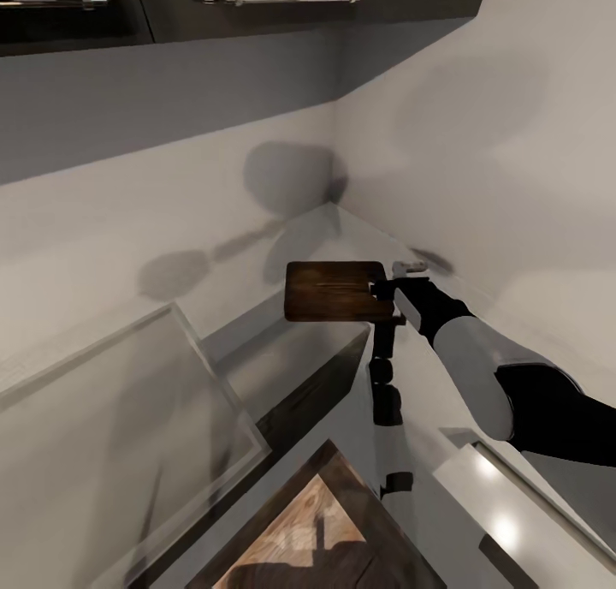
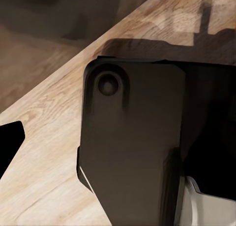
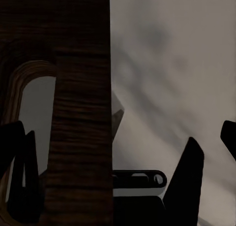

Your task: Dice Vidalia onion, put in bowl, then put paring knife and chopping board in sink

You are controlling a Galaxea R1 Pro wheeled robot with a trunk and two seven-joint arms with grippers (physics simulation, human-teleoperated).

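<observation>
right gripper [image 1: 395, 291] fingers are open around the handle-hole end of the chopping board [image 1: 334, 291], flat up above the tabletop [image 1: 282, 375], long axis pointing away from the wrist toward the robot's left

A simulated home kitchen is shown, viewed steeply from above. Dark wall cabinets [image 1: 77, 7] are hung along the top, above pale walls meeting at an inner corner. A smooth grey countertop [image 1: 334, 229] is run into that corner, with dark cabinet fronts [image 1: 304, 401] beneath its edge. A wooden chopping board [image 1: 334, 291] is seen above it, and light wood flooring [image 1: 299, 529] below.
</observation>
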